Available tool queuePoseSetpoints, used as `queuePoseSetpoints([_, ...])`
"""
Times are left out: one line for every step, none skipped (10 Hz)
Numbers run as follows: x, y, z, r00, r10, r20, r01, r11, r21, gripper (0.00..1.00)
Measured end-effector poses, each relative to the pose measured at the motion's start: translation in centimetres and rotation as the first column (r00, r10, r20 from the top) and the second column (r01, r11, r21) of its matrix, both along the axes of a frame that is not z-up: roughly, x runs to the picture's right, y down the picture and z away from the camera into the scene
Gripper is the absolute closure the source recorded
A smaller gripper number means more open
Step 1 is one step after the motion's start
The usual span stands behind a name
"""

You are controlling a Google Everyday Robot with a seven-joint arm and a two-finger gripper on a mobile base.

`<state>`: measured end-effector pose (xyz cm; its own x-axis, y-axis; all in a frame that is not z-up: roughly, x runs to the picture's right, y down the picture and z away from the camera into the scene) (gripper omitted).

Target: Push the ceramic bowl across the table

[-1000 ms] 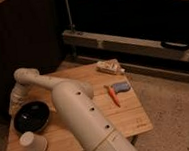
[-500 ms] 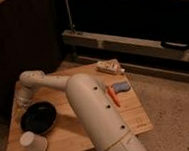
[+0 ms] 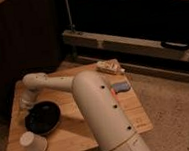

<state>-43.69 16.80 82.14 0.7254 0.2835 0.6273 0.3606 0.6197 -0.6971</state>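
Sitting on table (image 3: 64, 141), ceramic bowl (image 3: 42, 118) beside gripper (image 3: 28, 104), perhaps touching, gripper state unclear

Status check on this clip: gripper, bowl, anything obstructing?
Gripper low at ceramic bowl left rim, contact unclear. Bowl upright on table, left side. White cup close beside bowl, toward camera.

You had a glossy black round ceramic bowl (image 3: 44, 118) w/ a shiny inside on the light-brown, plank-grained wooden table (image 3: 76, 136). The small upturned paper cup (image 3: 34, 144) was white. The cream-white robot arm (image 3: 99, 109) bore a row of dark dots. Its off-white gripper (image 3: 27, 105) was at the bowl's upper-left rim. The small flat item (image 3: 120, 87) was blue-grey; the floor (image 3: 173, 102) was speckled grey-beige.
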Motion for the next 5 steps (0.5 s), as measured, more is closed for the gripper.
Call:
queuePoseSetpoints([0.4, 0.2, -0.2, 1.0, 0.003, -0.01, -0.003, 1.0, -0.001, 1.0])
queuePoseSetpoints([1.0, 0.4, -0.4, 1.0, 0.008, -0.024, -0.008, 1.0, -0.002, 1.0])
queuePoseSetpoints([1.5, 0.6, -0.6, 0.999, 0.011, -0.038, -0.011, 0.9999, -0.004, 1.0])
queuePoseSetpoints([1.9, 0.8, -0.8, 0.998, 0.014, -0.053, -0.014, 0.9999, -0.007, 1.0])
queuePoseSetpoints([2.5, 0.9, -0.9, 0.997, 0.019, -0.073, -0.02, 0.9997, -0.012, 1.0])
